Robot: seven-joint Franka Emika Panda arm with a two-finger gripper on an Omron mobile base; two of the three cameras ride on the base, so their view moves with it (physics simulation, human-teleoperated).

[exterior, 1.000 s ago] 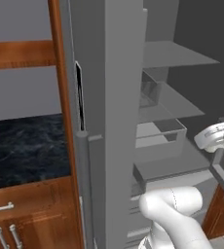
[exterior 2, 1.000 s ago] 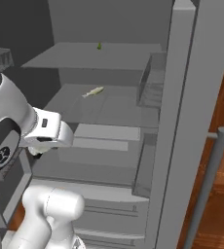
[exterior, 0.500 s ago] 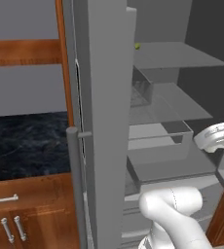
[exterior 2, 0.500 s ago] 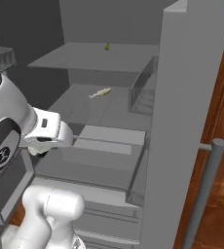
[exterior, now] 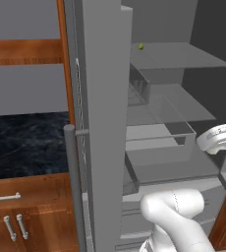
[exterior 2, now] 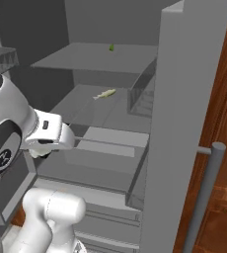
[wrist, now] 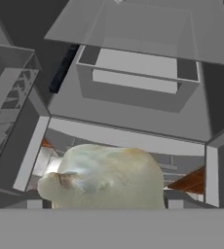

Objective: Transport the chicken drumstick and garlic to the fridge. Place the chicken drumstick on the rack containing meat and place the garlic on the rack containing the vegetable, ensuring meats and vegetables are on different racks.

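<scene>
Chicken drumstick is the item in transit. Tall grey steel fridge [exterior 2: 184, 99] stands open; its uppermost pale-grey shelf [exterior 2: 86, 59] carries the tiny round green vegetable [exterior 2: 111, 47], and 1 level lower a pale elongated item [exterior 2: 104, 93] lies.

The gripper [exterior 2: 39, 150] hangs low, before the fridge's lower drawers, apparently clamped on the off-white drumstick [wrist: 104, 177]; the fingertips are hidden.

Its long axis runs across the hand view, pointed end left. Next, I judge, it must rise to the shelf with the pale elongated item.
</scene>
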